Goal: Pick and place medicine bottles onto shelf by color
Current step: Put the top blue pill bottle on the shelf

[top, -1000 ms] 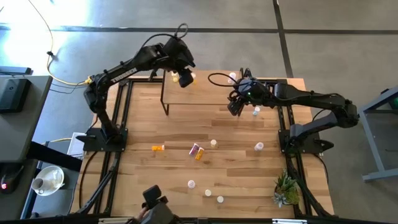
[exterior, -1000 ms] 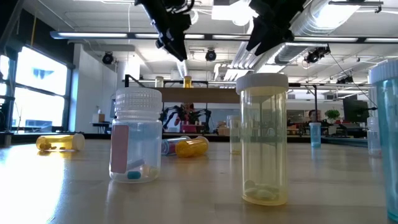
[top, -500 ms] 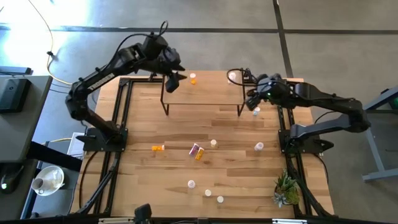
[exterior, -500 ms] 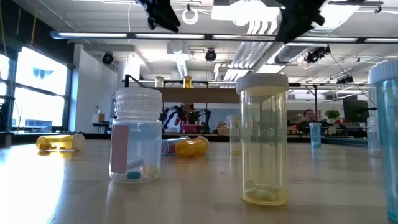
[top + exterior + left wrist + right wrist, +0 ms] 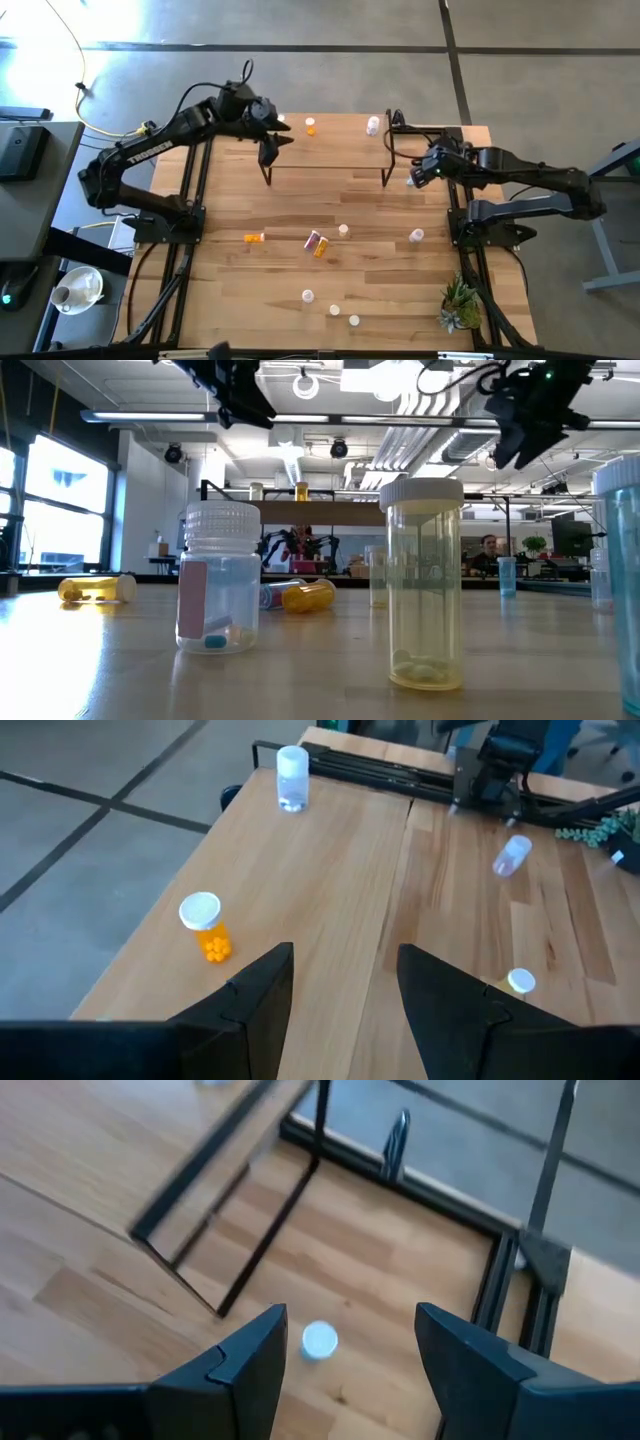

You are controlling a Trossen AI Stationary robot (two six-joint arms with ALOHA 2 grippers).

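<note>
The shelf stands at the table's far side. An orange medicine bottle and a whitish one stand upright on its board. My left gripper hangs open and empty over the shelf's left end, short of the orange bottle. My right gripper is open and empty, raised beside the shelf's right legs. A white-capped bottle stands on the table below it. Several more bottles stand or lie on the table, such as an orange one.
Loose bottles are scattered over the table's middle and near part. A small plant sits at the near right corner. Black frame rails run along both sides.
My left gripper has drawn back from the orange bottle on the shelf toward the table's left edge, and the bottle stays standing. My right gripper has gone from the shelf's front toward the table's right edge, sinking a little and rolling. Both stay open.
</note>
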